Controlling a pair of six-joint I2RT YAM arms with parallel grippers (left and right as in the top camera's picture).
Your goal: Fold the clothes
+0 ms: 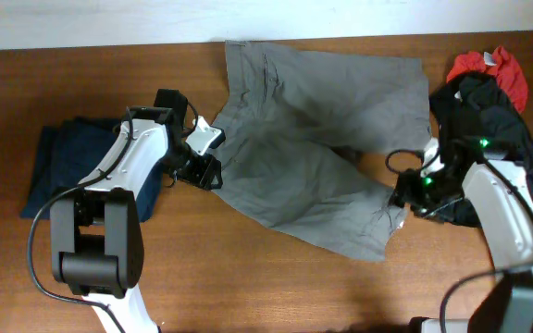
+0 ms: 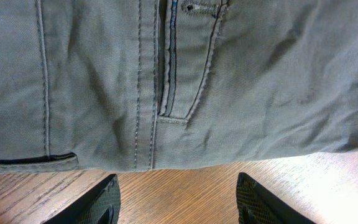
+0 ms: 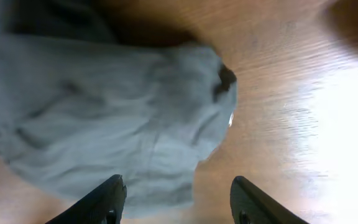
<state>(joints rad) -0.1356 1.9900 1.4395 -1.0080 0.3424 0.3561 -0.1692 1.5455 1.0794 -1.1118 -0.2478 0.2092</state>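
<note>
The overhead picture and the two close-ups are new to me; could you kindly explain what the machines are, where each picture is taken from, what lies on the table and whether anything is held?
The two white-and-black machines are robot arms: the left arm and the right arm, each ending in two-finger jaws. The wide picture looks down from above the wooden table. Each close-up comes from a camera on one wrist; the dark tips at its bottom edge are that arm's jaws. A pair of mid-grey woven shorts lies spread in the middle, a dark navy garment beside the left arm, and a black and red heap of clothes beside the right. Both pairs of jaws stand open at the shorts' edges; nothing is held.
</note>
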